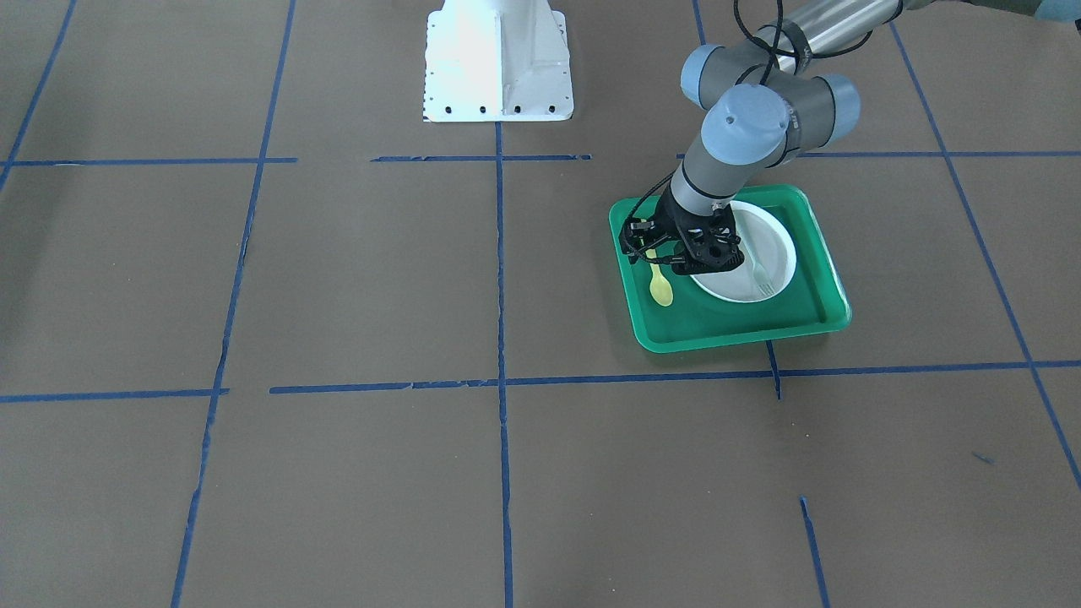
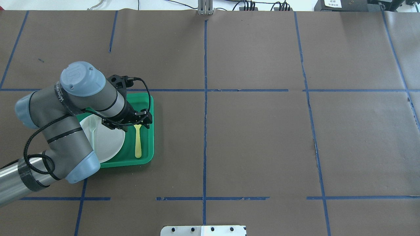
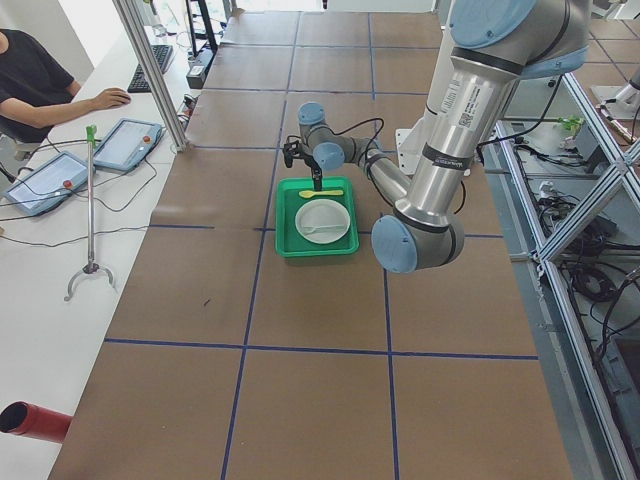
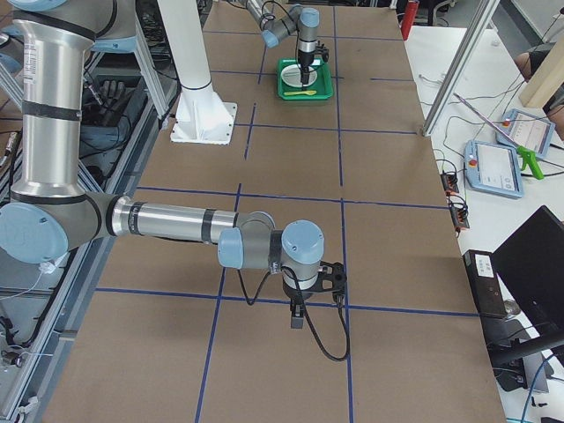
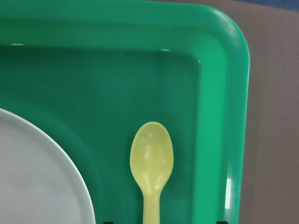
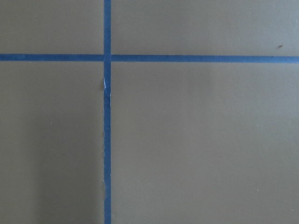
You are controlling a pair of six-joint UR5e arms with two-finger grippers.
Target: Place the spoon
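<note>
The pale yellow spoon lies flat on the floor of the green tray, beside the white plate. In the overhead view the spoon runs lengthwise along the tray's right side. My left gripper hovers just above the spoon's handle end with its jaws apart and nothing between them. The left wrist view shows the spoon's bowl resting on the tray. My right gripper hangs over bare table far from the tray, and it is open.
A translucent grey fork lies on the plate. The white robot base stands at the table's edge. Blue tape lines cross the brown table. The right wrist view shows only table and tape.
</note>
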